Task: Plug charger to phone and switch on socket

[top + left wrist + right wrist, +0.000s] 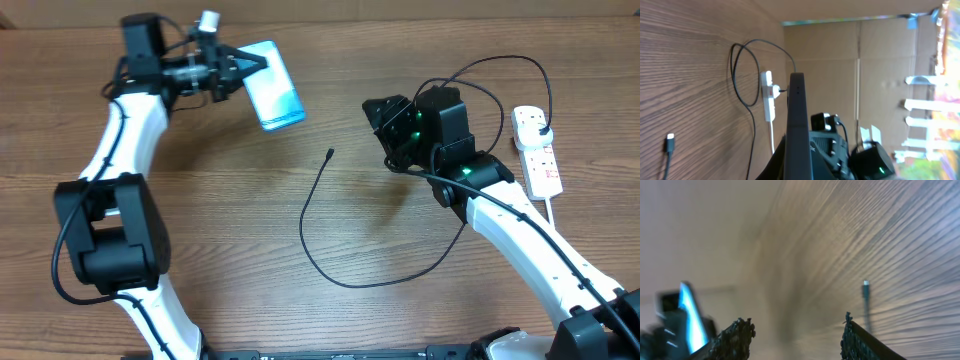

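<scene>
Closest to the lens in the left wrist view is the phone (797,125), seen edge-on, a dark slab rising from the left gripper (250,70), whose jaws pinch it at one end. From overhead its screen glows light blue and faces up, tilted, at the far left of the table (220,220).

The charger (303,225) lies loose on the table. Its plug tip (330,154) is on the wood between the phone and the right gripper (795,325), touching neither. From the tip the cable arcs toward us and then right, and passes under the right arm (520,225). It loops out again behind that arm and runs to the socket (538,150), where its white plug sits in an outlet at the far end.

The socket lies at the right edge, well apart from the phone. We cannot tell the state of its switches. Its white cord (772,135) trails off the near end.

The right gripper's jaws are spread, and only table shows between them. That gripper and its arm sit between the plug tip and the socket.

A cardboard wall (880,75) backs the table.
</scene>
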Robot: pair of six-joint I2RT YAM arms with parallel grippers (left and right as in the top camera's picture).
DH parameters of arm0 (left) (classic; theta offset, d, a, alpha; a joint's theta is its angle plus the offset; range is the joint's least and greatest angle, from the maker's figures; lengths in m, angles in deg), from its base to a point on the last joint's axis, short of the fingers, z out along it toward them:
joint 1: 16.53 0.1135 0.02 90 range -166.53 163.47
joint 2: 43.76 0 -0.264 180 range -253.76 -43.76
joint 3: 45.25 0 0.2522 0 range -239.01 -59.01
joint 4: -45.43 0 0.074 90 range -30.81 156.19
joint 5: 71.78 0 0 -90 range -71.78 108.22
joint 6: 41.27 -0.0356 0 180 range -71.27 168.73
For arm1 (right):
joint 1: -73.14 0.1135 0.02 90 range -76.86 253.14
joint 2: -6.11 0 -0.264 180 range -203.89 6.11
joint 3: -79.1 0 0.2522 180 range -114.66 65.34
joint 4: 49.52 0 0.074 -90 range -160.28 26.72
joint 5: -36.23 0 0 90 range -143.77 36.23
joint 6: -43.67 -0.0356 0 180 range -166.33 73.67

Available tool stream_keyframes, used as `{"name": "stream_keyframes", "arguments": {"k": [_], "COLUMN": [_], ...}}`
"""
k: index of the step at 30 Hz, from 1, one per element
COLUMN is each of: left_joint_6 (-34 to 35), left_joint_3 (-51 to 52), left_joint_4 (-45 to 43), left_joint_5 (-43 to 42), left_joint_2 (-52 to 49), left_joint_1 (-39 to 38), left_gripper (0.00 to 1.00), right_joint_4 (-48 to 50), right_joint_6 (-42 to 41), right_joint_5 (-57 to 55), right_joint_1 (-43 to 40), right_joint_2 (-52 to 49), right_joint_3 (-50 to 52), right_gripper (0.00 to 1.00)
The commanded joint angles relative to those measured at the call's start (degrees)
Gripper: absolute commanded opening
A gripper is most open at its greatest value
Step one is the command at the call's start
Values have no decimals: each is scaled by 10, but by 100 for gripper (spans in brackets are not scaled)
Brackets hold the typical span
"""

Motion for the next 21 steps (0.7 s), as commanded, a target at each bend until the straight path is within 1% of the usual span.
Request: {"name": "stream_keyframes", "arguments": {"k": [1, 5, 10, 14, 21], "left_joint_6": [-51, -51, -57, -57, -57], "left_joint_3": [-7, -7, -7, -7, -6], "left_joint_4": [1, 6, 7, 16, 16], "left_joint_5": [-102, -116, -106, -86, -69], "left_joint_2": [3, 3, 2, 2, 2], "left_joint_1": [12, 22, 18, 10, 6], "left_gripper": [4, 4, 4, 4, 4], "right_joint_4": [-15, -40, -12, 10, 9], "right_joint_6": [148, 148, 147, 139, 139], "right_joint_5": [25, 47, 111, 127, 140], "right_joint_1": [5, 6, 9, 16, 30], "right_joint_2": [5, -21, -80, -128, -209], "right_joint_3": [-6, -6, -6, -10, -40], "right_gripper": [57, 52, 51, 49, 46]}}
